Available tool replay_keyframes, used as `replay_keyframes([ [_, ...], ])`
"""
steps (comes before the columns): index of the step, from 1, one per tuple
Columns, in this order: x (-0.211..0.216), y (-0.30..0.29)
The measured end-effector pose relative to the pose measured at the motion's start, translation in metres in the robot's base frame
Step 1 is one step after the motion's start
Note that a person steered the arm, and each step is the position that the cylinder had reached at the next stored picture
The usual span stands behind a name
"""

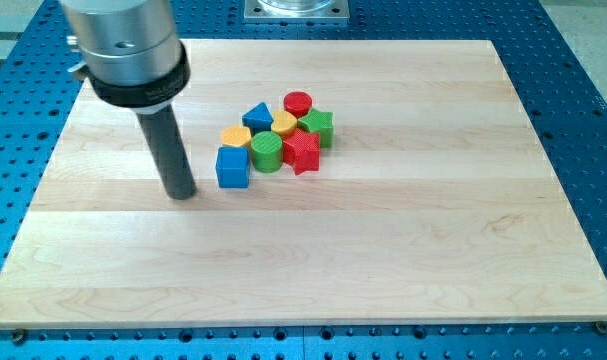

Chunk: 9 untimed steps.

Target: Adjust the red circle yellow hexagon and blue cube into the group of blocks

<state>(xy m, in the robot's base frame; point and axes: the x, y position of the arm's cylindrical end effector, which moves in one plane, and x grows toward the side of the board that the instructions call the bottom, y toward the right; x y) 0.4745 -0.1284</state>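
Note:
The blocks sit together a little above the board's middle. The red circle (298, 102) is at the top of the cluster. A yellow hexagon (235, 136) lies at its left, just above the blue cube (233, 167), which is the lowest-left block. A blue triangle (257, 115), a second yellow block (284, 123), a green cylinder (267, 152), a red star (302, 150) and a green star (317, 127) fill the rest. My tip (182, 193) rests on the board left of the blue cube, a short gap away.
The wooden board (403, 250) lies on a blue perforated table (583, 120). The arm's grey housing (128, 45) hangs over the board's top left corner. A metal mount (297, 10) stands at the view's top.

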Motion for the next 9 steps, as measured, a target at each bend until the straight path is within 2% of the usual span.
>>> replay_keyframes([
  [2,0.0,0.036],
  [4,-0.026,0.05],
  [5,-0.014,0.027],
  [6,-0.03,-0.018],
  [7,-0.048,0.025],
  [8,-0.049,0.043],
  [9,-0.082,-0.01],
])
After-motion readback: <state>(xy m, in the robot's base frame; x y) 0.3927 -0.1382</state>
